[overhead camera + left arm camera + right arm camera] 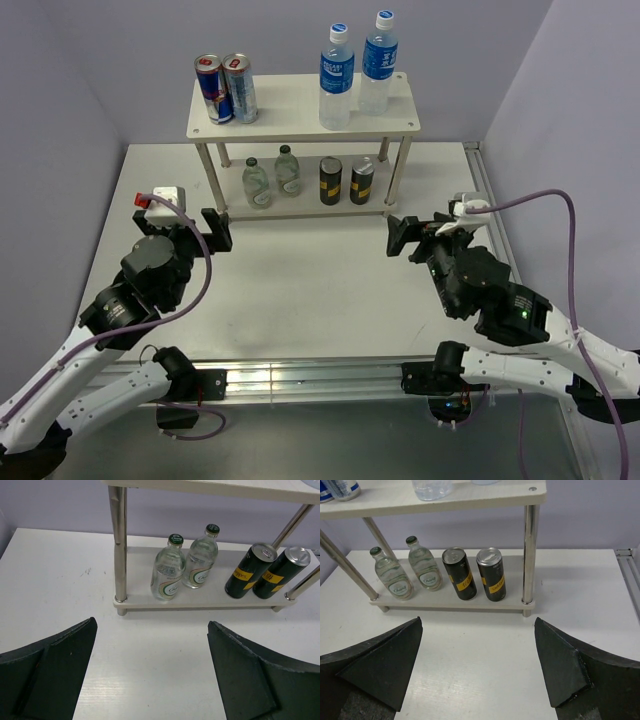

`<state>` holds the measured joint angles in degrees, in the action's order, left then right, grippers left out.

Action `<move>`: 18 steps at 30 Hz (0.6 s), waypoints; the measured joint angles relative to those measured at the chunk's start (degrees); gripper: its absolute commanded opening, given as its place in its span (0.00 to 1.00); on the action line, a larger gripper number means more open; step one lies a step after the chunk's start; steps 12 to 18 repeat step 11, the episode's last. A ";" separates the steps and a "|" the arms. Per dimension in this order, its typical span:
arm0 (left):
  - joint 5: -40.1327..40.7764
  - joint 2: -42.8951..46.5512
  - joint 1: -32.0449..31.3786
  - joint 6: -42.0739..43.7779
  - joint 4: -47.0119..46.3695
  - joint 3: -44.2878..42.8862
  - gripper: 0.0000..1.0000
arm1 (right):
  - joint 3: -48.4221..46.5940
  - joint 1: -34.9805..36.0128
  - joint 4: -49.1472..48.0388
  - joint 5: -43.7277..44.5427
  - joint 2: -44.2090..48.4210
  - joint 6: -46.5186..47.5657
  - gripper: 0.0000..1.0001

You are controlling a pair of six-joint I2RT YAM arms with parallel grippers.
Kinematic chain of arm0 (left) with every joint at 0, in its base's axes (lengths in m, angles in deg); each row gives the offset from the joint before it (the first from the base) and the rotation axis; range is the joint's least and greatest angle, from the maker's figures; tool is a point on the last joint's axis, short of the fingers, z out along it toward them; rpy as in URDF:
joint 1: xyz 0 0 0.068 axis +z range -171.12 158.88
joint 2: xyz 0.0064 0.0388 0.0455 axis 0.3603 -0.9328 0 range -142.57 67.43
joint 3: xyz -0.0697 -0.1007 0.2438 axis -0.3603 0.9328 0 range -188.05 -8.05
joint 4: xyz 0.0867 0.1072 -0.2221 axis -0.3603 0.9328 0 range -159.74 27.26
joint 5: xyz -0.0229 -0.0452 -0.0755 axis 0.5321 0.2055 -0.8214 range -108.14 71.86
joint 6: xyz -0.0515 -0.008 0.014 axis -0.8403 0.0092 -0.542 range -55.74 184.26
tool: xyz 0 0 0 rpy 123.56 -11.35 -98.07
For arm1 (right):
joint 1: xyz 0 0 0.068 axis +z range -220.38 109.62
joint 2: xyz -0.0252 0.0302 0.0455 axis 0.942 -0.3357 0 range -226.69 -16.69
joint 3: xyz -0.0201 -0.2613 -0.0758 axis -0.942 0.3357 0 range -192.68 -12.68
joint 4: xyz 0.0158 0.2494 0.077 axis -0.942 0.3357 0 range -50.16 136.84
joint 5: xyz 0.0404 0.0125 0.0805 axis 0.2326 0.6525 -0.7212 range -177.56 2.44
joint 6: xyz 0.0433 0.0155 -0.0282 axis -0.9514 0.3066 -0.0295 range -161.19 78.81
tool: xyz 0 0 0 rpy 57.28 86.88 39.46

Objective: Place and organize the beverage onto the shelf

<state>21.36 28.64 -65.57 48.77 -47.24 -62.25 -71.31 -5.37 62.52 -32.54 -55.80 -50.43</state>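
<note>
The cream-white two-tier shelf (290, 115) stands at the back of the table. Two blue-labelled bottles (337, 78) (378, 62) stand on its top board at the right. On the lower board (145, 600) stand two green-capped bottles (168, 570) (201, 559) at the left and two dark cans (250, 571) (281, 573) at the right; they also show in the right wrist view (391, 575) (460, 574). My left gripper (200, 228) is open and empty in front of the shelf's left end. My right gripper (418, 238) is open and empty in front of its right end.
Two tall blue-and-silver cans (213, 89) (240, 88) stand on the left of the shelf's top board. A metal rail (300, 378) runs along the table's near edge, and another edge rail (480, 170) along the right side. Purple walls close in the back and sides.
</note>
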 measured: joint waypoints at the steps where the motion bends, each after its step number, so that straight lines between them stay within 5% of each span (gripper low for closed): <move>1: -0.15 0.00 0.11 0.02 -0.15 0.07 0.99 | 0.02 0.00 0.02 0.00 0.28 0.22 1.00; 18: -0.70 -0.11 1.60 0.02 -0.92 0.24 0.99 | 0.02 0.00 0.02 0.02 1.36 1.25 0.99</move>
